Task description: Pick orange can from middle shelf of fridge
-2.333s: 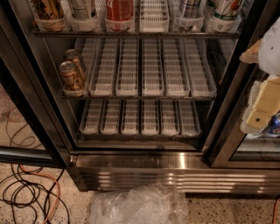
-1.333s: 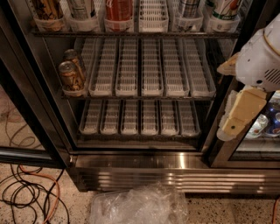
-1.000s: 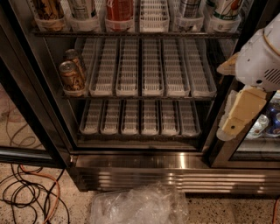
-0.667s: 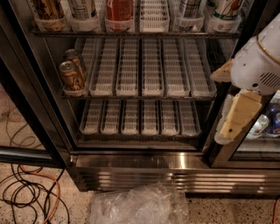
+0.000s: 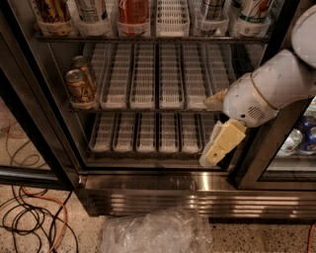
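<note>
While the orange can stays at the middle shelf left end, hand spread, empty, now nearer the can.

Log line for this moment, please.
pincer: lower right of fridge opening | orange can: far left, middle shelf, upright | contact: none

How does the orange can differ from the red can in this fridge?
The orange can is orange-brown with dark print; the red can is bright red. The orange can stands on the middle shelf, far left, silver top showing; the red can stands one shelf up, its top cut off. Both stand upright. The gripper hangs low right, near neither.
</note>
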### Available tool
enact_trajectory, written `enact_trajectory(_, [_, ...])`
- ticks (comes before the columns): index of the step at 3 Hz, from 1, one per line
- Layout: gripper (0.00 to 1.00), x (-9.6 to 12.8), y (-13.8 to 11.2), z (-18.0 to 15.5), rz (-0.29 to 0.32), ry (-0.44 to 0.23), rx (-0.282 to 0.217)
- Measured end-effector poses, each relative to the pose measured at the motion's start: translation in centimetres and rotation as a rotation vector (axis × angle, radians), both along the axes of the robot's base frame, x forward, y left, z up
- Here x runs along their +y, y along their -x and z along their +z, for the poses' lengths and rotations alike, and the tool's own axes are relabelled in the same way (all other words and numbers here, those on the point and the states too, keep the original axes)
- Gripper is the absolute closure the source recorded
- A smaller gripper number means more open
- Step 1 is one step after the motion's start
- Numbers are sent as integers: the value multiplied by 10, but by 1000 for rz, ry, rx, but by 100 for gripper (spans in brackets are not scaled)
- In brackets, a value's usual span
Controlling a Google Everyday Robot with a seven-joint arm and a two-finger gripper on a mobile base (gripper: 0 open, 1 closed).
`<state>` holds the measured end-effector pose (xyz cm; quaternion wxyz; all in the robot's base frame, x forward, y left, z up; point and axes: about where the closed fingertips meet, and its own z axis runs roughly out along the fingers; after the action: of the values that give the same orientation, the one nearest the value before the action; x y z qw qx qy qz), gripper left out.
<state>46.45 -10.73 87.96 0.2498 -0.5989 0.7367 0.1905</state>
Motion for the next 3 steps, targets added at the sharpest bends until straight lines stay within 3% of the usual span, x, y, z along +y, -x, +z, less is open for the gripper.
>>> enact_trajectory(1, [0,0,0,0,1,0,1])
enact_trajectory(2, [0,2,-10,-4,-75,-30,-23])
enact_trajectory(3, [0,17,-39,-6,-202,-79,-83])
